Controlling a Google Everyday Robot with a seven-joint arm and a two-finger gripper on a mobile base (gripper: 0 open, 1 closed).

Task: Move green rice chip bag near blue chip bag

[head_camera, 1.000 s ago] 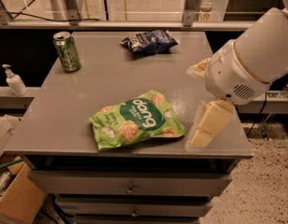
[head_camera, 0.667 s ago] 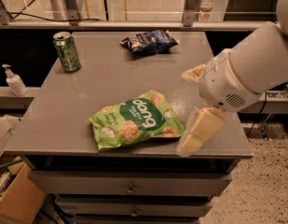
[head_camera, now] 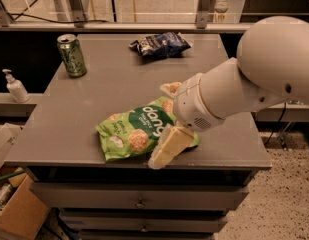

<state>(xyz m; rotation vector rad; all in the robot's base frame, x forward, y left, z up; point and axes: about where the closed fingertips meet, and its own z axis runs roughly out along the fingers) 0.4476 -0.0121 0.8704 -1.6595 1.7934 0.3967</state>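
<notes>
The green rice chip bag (head_camera: 136, 129) lies flat near the table's front edge, logo up. The blue chip bag (head_camera: 159, 44) lies at the far middle of the table, well apart from it. My gripper (head_camera: 169, 118) is down at the green bag's right end, open. One pale finger (head_camera: 166, 148) is on the bag's near side at the table's front edge. The other fingertip (head_camera: 171, 88) is on its far side. The white arm hides the bag's right end.
A green soda can (head_camera: 72, 55) stands at the far left of the grey table (head_camera: 94, 99). A soap dispenser (head_camera: 15, 86) sits on a ledge to the left. Cardboard boxes (head_camera: 19, 214) are on the floor at lower left. Drawers run under the tabletop.
My arm has moved left toward the green bag. The fingers, which were beside its right end, now straddle it. The bags and the can have not moved.
</notes>
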